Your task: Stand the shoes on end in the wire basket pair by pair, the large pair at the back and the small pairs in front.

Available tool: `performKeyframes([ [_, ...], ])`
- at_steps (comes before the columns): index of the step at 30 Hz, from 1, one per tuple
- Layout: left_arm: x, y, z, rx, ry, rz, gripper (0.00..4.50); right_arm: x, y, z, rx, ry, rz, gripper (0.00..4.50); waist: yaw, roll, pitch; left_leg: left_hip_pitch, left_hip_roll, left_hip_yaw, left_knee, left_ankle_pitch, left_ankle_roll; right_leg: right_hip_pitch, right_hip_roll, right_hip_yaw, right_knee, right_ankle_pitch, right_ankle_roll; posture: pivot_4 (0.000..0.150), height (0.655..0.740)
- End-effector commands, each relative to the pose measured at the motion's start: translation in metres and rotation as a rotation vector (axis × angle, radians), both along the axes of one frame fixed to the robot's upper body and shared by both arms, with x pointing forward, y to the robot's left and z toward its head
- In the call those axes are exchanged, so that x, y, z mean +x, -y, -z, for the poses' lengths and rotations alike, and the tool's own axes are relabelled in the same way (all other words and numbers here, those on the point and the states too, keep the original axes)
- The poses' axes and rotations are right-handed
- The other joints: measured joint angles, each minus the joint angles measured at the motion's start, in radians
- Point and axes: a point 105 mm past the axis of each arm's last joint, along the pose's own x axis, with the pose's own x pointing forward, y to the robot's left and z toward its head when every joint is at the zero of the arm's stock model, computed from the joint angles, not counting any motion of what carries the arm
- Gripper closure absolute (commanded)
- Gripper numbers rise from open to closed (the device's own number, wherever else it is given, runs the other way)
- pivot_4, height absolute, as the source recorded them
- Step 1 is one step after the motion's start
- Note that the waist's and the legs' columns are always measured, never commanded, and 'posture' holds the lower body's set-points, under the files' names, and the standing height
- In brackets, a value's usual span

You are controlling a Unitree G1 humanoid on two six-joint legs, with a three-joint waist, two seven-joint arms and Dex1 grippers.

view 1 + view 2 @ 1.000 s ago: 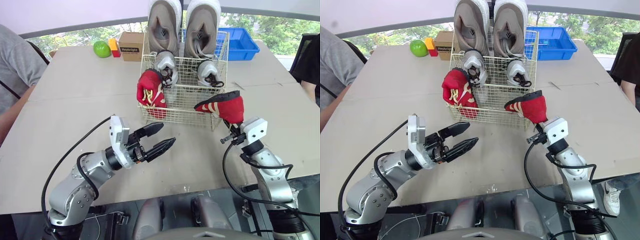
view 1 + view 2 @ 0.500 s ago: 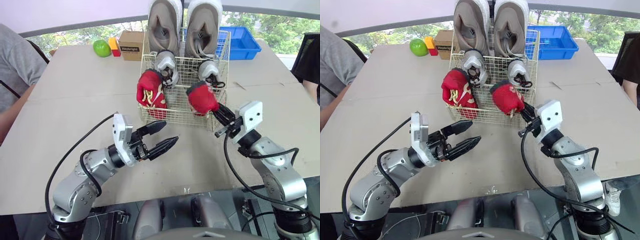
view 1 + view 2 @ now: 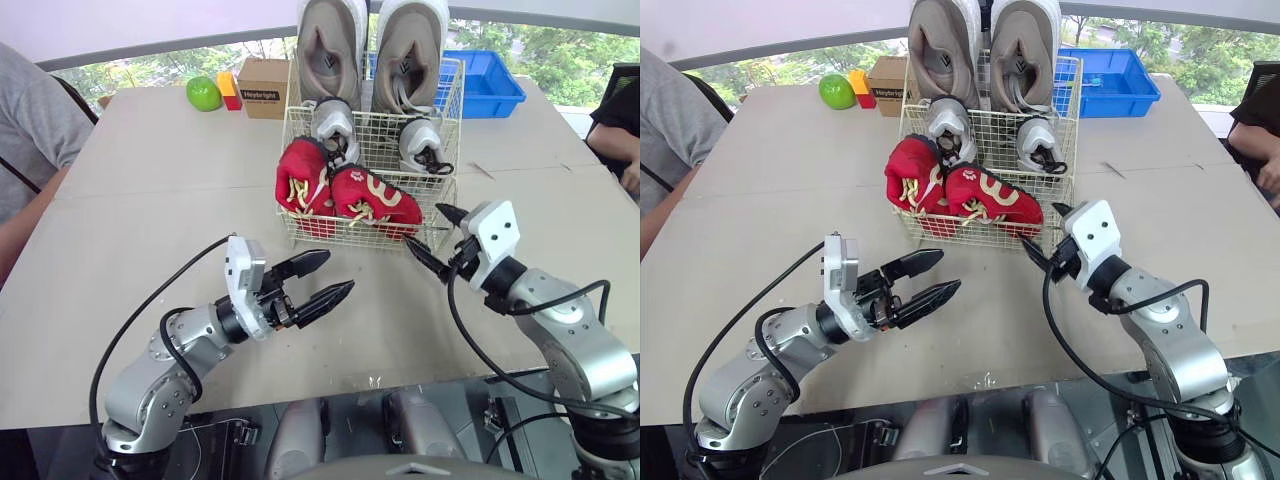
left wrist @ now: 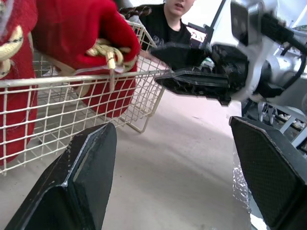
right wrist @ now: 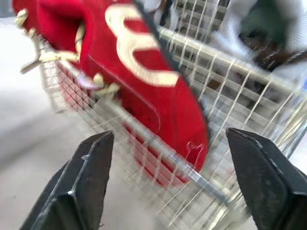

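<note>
The left gripper [image 3: 335, 277] hovers above the table [image 3: 140, 200] near its front edge, elbow bent, with its two black fingers spread and pointing to the right. The right gripper [image 3: 426, 228] hangs nearer the right edge, fingers parted wide and aimed leftward

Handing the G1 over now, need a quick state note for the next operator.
Left end effector: open, empty, over the table before the wire basket.
Right end effector: open, empty, at the basket's front right corner.
Done: large grey pair on end at back, small grey pair ahead of it, first red shoe upright front left.
Left: second red shoe lies tilted beside its mate; stand it on end.
</note>
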Motion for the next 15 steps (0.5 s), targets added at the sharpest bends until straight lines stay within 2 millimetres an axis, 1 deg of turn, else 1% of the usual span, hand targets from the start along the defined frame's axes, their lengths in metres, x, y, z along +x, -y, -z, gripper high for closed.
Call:
performKeyframes([
  [1,-0.002,0.001,-0.006,-0.013,0.038,0.004,0.42,-0.001,-0.006,-0.016,-0.015,0.088,-0.022,1.21,0.0,0.0,0.0,0.0,0.0,0.0,0.0,0.0,0.0,0.0,0.0,0.0,0.0,0.0,0.0,0.15,0.74],
  [2,-0.001,0.001,-0.006,-0.014,0.038,0.003,0.42,-0.001,-0.008,-0.017,-0.014,0.093,-0.032,1.21,0.001,0.0,0.0,-0.001,0.0,0.0,0.0,0.0,0.0,0.0,0.0,-0.001,0.0,0.0,0.0,0.15,0.74],
  [5,-0.001,0.001,-0.005,-0.014,0.034,0.002,0.42,-0.002,-0.023,-0.027,0.018,0.091,-0.12,1.21,0.0,0.0,0.0,-0.002,0.0,0.0,0.0,0.0,0.0,-0.001,0.0,-0.001,0.0,0.0,0.0,0.15,0.74],
  [8,-0.001,0.0,-0.004,-0.012,0.035,0.001,0.42,-0.005,-0.04,-0.028,-0.004,0.055,-0.233,1.21,0.0,0.0,0.0,-0.002,0.0,-0.001,0.0,0.0,0.0,-0.001,0.0,-0.001,0.0,0.001,-0.001,0.15,0.74],
  [10,-0.001,0.0,-0.004,-0.009,0.039,0.003,0.42,0.0,-0.048,-0.03,-0.04,0.06,-0.258,1.21,-0.001,0.0,0.0,-0.002,0.0,-0.001,0.0,0.0,0.0,-0.001,0.0,-0.001,0.0,0.001,-0.001,0.15,0.74],
  [13,-0.001,0.0,-0.005,-0.009,0.041,0.0,0.42,0.007,-0.057,-0.035,-0.03,0.057,-0.269,1.21,0.0,0.0,0.0,-0.002,0.0,-0.001,0.0,0.0,0.0,-0.001,0.0,-0.002,0.0,0.002,-0.003,0.15,0.74],
  [15,-0.002,0.001,-0.005,-0.007,0.042,-0.002,0.42,0.013,-0.062,-0.036,-0.056,0.059,-0.265,1.21,0.0,0.0,0.001,-0.002,0.0,-0.001,0.0,0.0,0.0,-0.001,0.0,-0.002,0.0,0.002,-0.004,0.15,0.74],
])
